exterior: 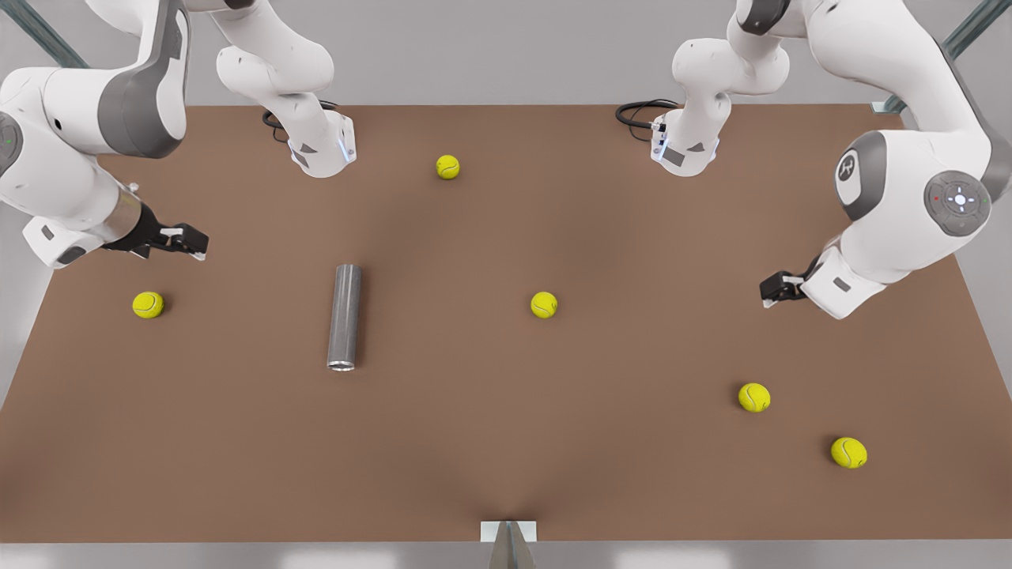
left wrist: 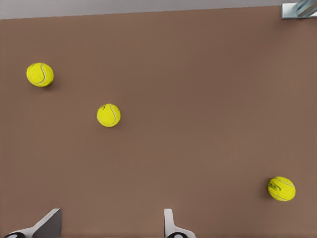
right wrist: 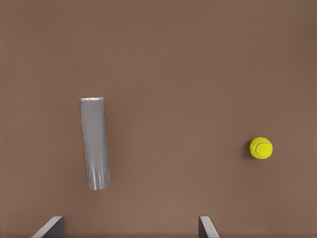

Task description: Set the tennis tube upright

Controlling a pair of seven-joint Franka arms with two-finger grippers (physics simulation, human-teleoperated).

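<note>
Brown worktop (exterior: 506, 474), contents listed from the front view's left.

Right pincer (exterior: 183, 239): hung above the worktop near the left edge, its fingers (right wrist: 53, 227) spread wide, nothing held.

Tennis ball (exterior: 148, 304): just below that pincer.

Tennis tube (exterior: 345, 317): grey metallic cylinder, lying on its side left of centre, hollow end turned toward the near edge; seen also ahead of the right pincer (right wrist: 95, 143), apart from it.

Further tennis balls: five in all are scattered about the worktop.

Left pincer (exterior: 773, 288): at the right side, fingers (left wrist: 168, 220) wide, empty, waiting.

Step judged: approach not yet begun. The right pincer would need to be lowered across the tube near one end, closed, then the tube tipped onto its base.
</note>
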